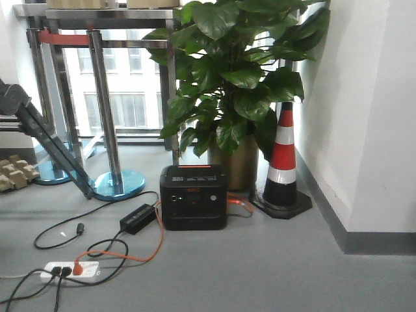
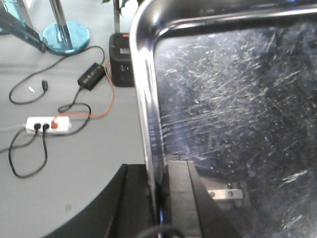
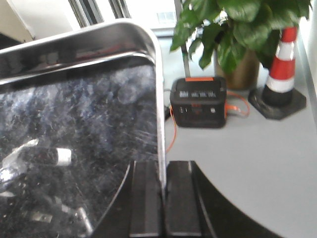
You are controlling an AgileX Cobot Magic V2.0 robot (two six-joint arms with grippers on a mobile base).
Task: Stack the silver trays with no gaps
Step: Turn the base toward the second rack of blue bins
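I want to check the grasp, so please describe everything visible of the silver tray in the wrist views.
The silver tray is shallow shiny steel with rounded corners and a thin out-turned rim; fine scratches cover its bottom. It hangs above the grey floor, apparently one tray: the left hand pinches its left rim, the right hand its right rim. The near part is cut off.

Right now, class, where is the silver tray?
The silver tray fills about half of each wrist view, its left rim clamped in the left gripper, its right rim in the right gripper.
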